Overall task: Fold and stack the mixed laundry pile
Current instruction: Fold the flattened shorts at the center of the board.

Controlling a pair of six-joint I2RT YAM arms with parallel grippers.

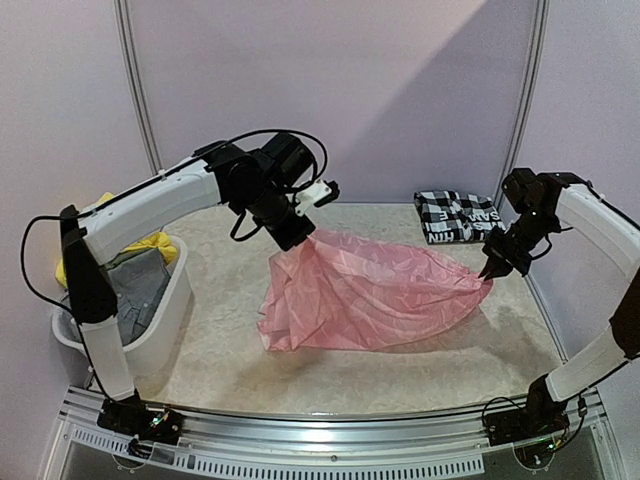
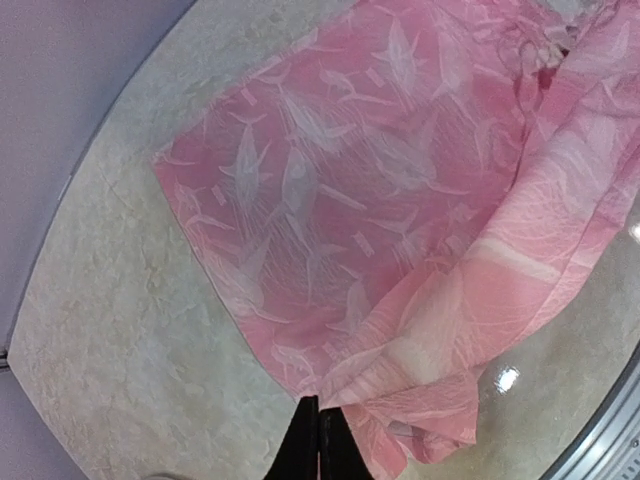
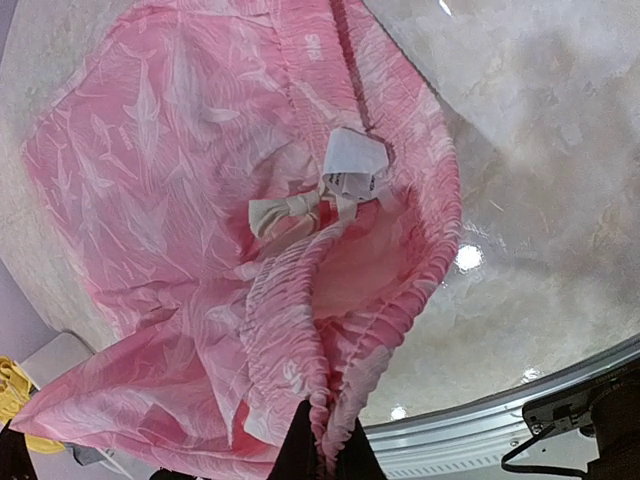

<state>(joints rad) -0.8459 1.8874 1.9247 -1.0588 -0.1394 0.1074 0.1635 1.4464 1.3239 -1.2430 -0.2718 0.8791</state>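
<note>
The left tool is clamped shut on one edge of the thin pink piece and holds that corner up off the tabletop. The right tool pinches the gathered waistband at the opposite end, jaws closed on the cloth. Between the two tools the fabric hangs slack, and its lower hem trails on the tabletop toward the arm bases. The cloth is sheer and crinkled, printed with pale leaf shapes. A white label and a small bow sit inside the elastic. Bare marbled surface lies open on the near side of both tools, up to the metal rail. Just behind the right tool lies the folded checked shirt. Well off to the left tool's outer side stands the white basket, holding a yellow garment and a grey garment.
</note>
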